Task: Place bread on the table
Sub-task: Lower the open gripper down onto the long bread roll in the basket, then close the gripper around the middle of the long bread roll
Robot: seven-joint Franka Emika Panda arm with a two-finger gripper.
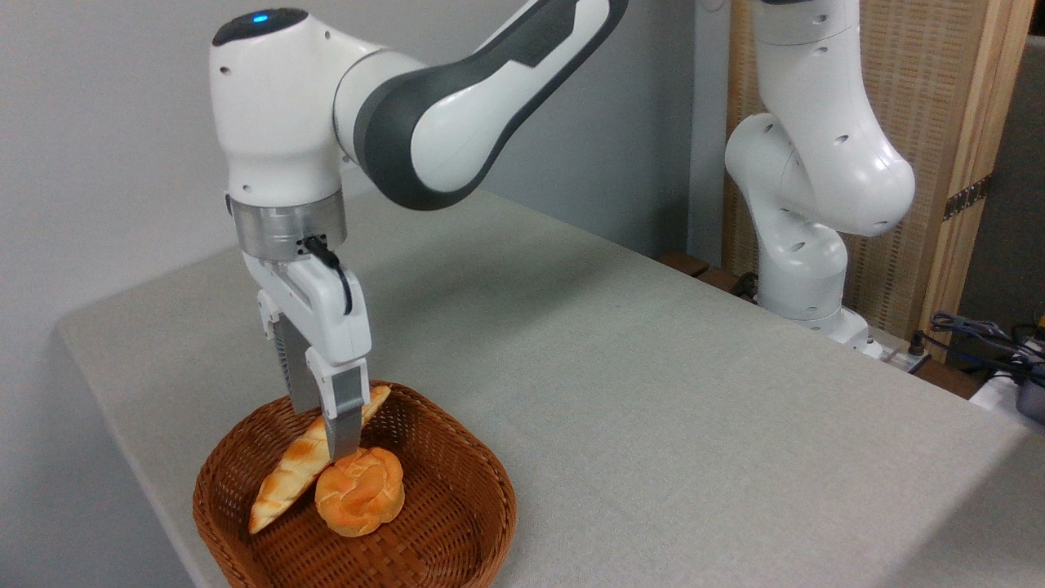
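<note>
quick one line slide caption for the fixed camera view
White robot hand straddling the long braided golden loaf beside a round orange bun in a brown wicker basket.

gripper (325, 437) pointing down into wicker basket (457, 523), fingers straddling bread (286, 478) mid-length, contact unclear | orange bun (360, 491) just below-right of fingertips, touching bread | table (653, 392) extends right

The bench (620, 384), covered in light grey-beige cloth with rounded corners, fills the middle and lower part of the frame, running from the left edge toward the lower right. A brown wicker basket (457, 531) sits directly on it at the lower left, close to the near edge. The robot's white base (804, 278) stands just beyond its far right edge.
</note>
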